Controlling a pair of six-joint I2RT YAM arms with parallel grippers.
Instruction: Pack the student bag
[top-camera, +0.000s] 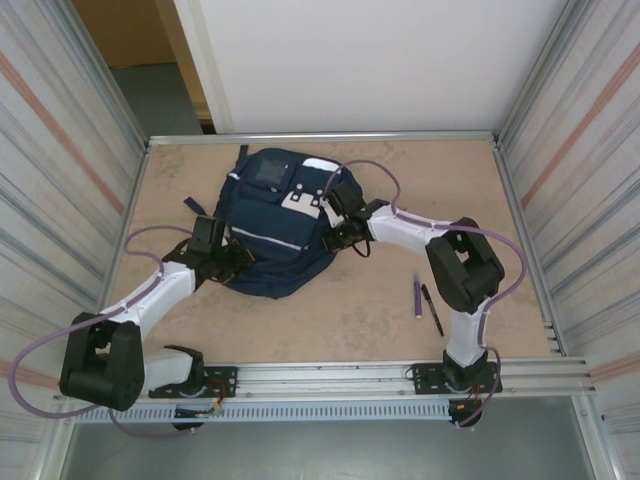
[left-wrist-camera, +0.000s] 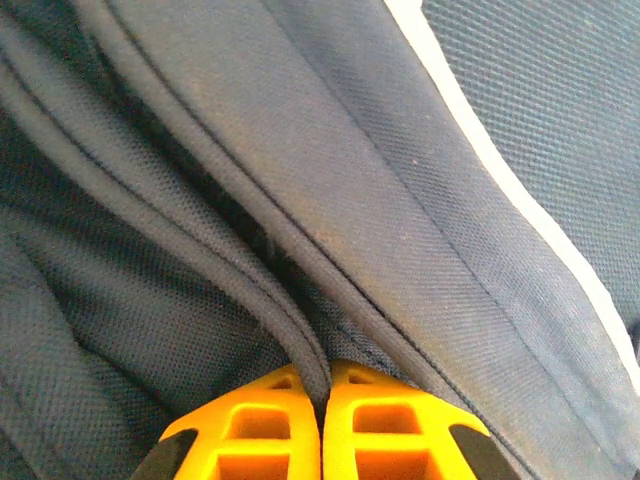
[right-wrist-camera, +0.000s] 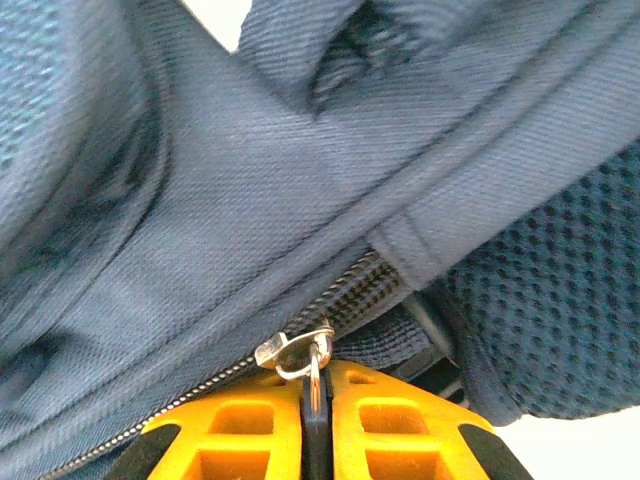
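The student bag (top-camera: 270, 225), a navy-blue backpack with white patches and thin pale stripes, lies flat in the middle of the table. My left gripper (top-camera: 238, 258) is at the bag's lower left side. In the left wrist view its orange fingers (left-wrist-camera: 322, 385) are shut on a dark piped edge of the bag's fabric (left-wrist-camera: 300, 345). My right gripper (top-camera: 335, 232) is at the bag's right side. In the right wrist view it (right-wrist-camera: 316, 385) is opening around the metal zipper pull (right-wrist-camera: 295, 350), which hangs from the bag's zipper (right-wrist-camera: 370, 290).
A purple pen (top-camera: 418, 297) and a black pen (top-camera: 432, 310) lie on the table to the right of the bag, near the right arm. Metal walls close in the table on the left, right and back.
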